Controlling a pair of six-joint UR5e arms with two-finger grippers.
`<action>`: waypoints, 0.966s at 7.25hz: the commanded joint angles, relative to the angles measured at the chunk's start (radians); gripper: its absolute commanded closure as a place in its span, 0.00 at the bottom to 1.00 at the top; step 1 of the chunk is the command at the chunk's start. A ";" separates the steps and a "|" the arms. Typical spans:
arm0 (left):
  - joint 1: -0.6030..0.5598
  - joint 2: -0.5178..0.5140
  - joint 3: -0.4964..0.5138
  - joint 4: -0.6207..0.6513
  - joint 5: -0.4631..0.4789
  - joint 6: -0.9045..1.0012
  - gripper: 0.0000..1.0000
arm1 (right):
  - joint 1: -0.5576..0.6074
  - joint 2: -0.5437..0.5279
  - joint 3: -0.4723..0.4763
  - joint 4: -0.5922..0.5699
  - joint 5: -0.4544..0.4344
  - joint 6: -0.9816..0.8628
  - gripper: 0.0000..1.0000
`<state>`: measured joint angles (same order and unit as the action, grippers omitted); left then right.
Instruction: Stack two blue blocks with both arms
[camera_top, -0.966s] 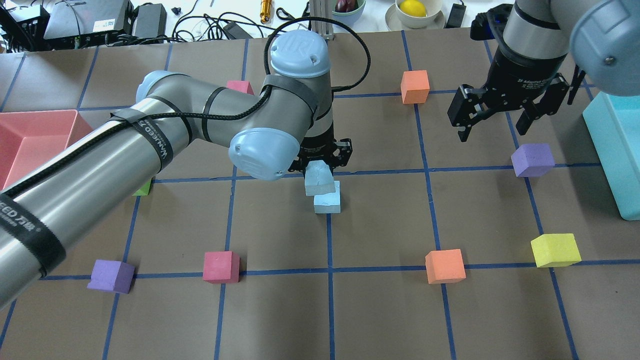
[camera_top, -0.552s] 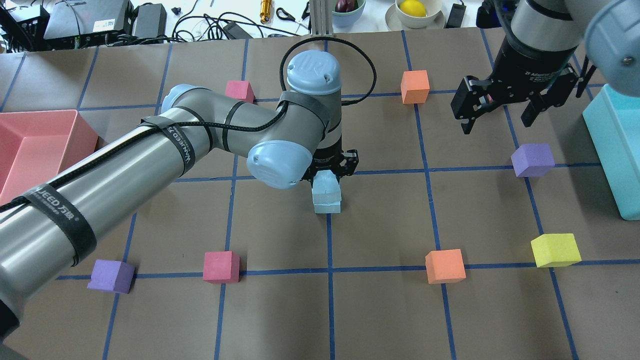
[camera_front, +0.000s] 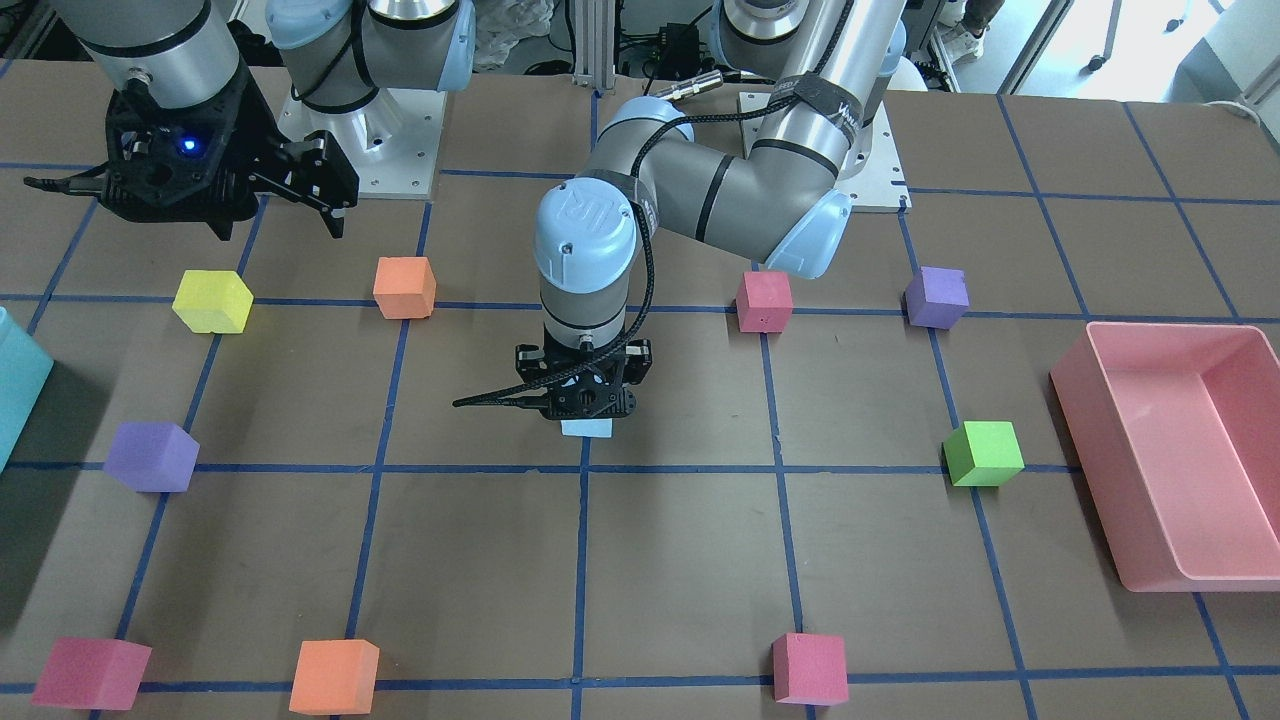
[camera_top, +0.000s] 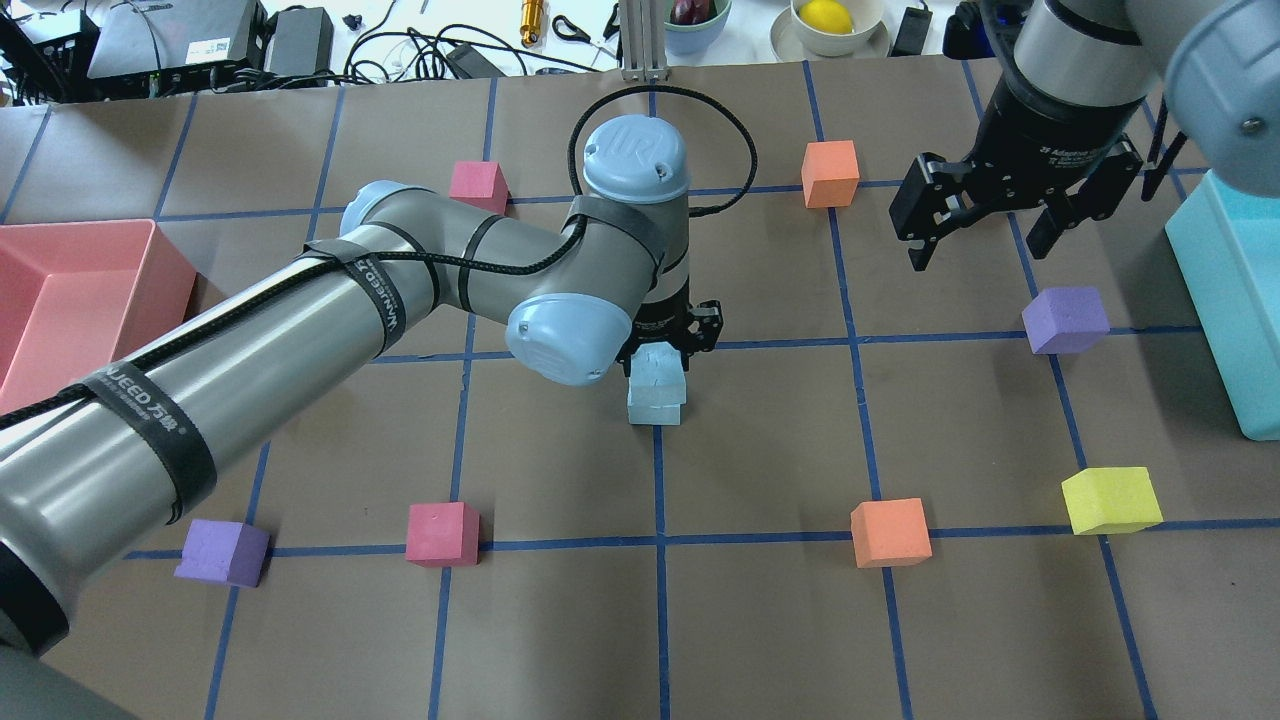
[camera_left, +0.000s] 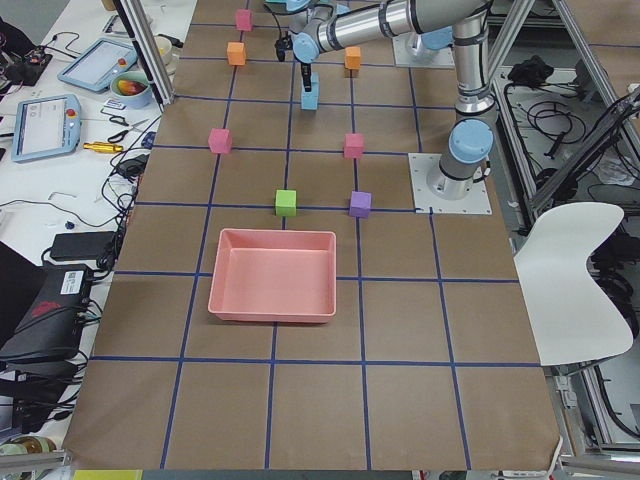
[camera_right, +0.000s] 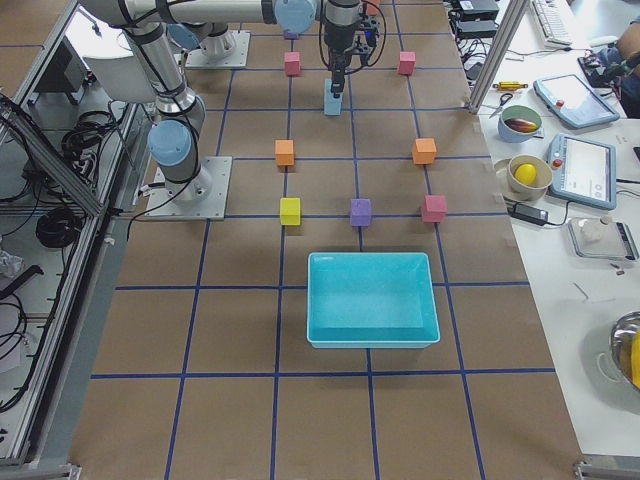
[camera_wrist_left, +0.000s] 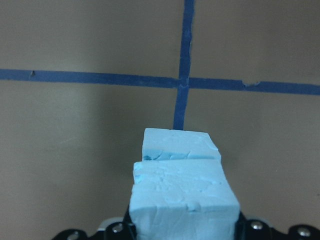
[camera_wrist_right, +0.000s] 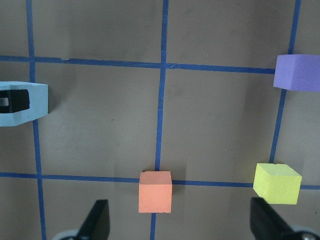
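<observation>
My left gripper (camera_top: 668, 335) is shut on a pale blue block (camera_top: 657, 367) at the table's middle. It holds that block directly over the second blue block (camera_top: 655, 410), which sits on a tape line. The two overlap closely; I cannot tell whether they touch. In the left wrist view the held block (camera_wrist_left: 182, 200) fills the lower middle, with the lower block (camera_wrist_left: 180, 144) showing just beyond it. In the front view only a sliver of blue block (camera_front: 586, 428) shows under the left gripper (camera_front: 585, 398). My right gripper (camera_top: 975, 250) is open and empty, raised at the far right.
A pink bin (camera_top: 80, 290) stands at the left and a teal bin (camera_top: 1230, 300) at the right edge. Coloured cubes lie around: purple (camera_top: 1065, 320), orange (camera_top: 830, 173), orange (camera_top: 890, 532), yellow (camera_top: 1110, 500), red (camera_top: 442, 533), red, red, purple (camera_top: 222, 552), green (camera_front: 984, 453).
My left gripper has carried the held blue block to the right and lower, from offset to lined up over the other blue block. My right gripper has stayed at the far right.
</observation>
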<state>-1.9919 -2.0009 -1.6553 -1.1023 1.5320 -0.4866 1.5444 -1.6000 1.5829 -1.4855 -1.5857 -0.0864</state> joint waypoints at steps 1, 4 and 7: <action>0.008 0.037 0.012 0.012 -0.003 0.008 0.11 | 0.000 0.000 0.005 0.001 0.001 -0.001 0.00; 0.098 0.137 -0.001 -0.014 0.011 0.125 0.01 | 0.000 0.000 0.008 -0.005 -0.005 -0.003 0.00; 0.312 0.270 0.081 -0.273 0.005 0.418 0.00 | 0.000 0.002 0.008 -0.013 -0.008 -0.006 0.00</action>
<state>-1.7644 -1.7821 -1.6160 -1.2643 1.5389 -0.1748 1.5441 -1.5990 1.5911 -1.4962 -1.5928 -0.0912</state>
